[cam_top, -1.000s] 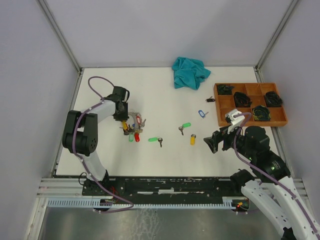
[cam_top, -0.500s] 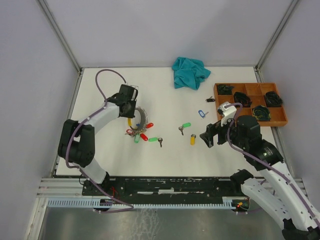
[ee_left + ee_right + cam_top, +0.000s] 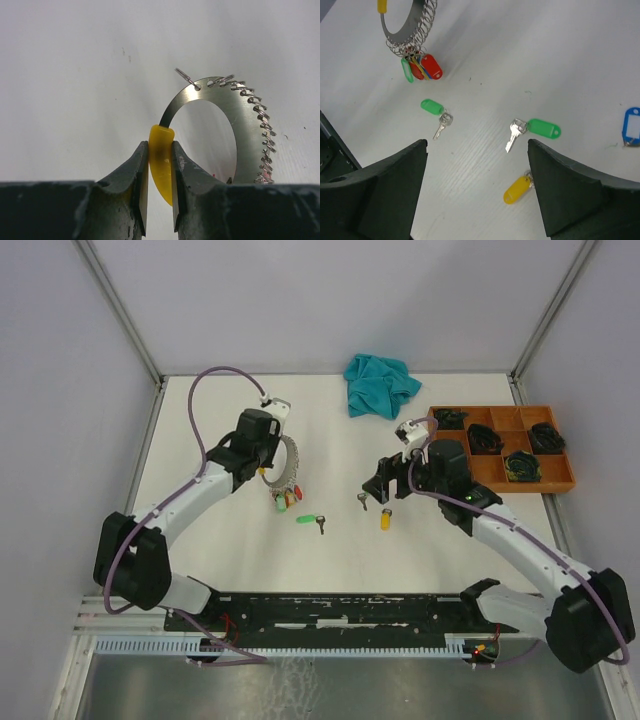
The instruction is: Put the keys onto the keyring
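Keyring (image 3: 246,127): flat silver band edged with small wire loops, held upright. Left end effector (image 3: 160,160) is clamped on its yellow grip (image 3: 161,137). Red- and green-tagged keys (image 3: 422,67) hang below that end effector. Right end effector (image 3: 476,145): released, jaws spread wide, with three loose keys (image 3: 543,128) lying beneath it.

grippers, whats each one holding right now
Left gripper: closed on the yellow grip of the keyring.
Right gripper: open, holding nothing, above the loose keys.
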{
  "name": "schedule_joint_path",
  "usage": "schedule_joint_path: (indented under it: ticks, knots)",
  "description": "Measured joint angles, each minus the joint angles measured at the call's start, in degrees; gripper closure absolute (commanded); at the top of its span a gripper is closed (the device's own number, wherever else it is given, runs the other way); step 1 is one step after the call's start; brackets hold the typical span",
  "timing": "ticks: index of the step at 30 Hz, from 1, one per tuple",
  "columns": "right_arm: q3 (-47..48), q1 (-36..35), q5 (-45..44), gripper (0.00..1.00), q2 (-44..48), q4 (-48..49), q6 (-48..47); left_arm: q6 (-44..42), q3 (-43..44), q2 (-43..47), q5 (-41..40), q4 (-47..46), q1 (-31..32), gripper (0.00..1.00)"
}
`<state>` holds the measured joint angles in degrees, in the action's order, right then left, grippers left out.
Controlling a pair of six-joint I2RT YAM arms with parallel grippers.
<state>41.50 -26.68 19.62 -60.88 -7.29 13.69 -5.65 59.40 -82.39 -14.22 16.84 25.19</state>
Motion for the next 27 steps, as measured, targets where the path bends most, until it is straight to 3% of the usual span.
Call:
schedule_joint_path:
  ticks: [11,27]
  knots:
    - [-3.5,-2.93,2.4,0.23,-15.74,27.65,-1.14,-9.51,0.9,0.28,-11.04,1.68,7.41,0.97]
    - [-5.44,-14.34,-4.31,0.39,-25.73,51.25,-10.49,-17.68,12.48,-1.88,-29.94,11.04,18.88,0.97]
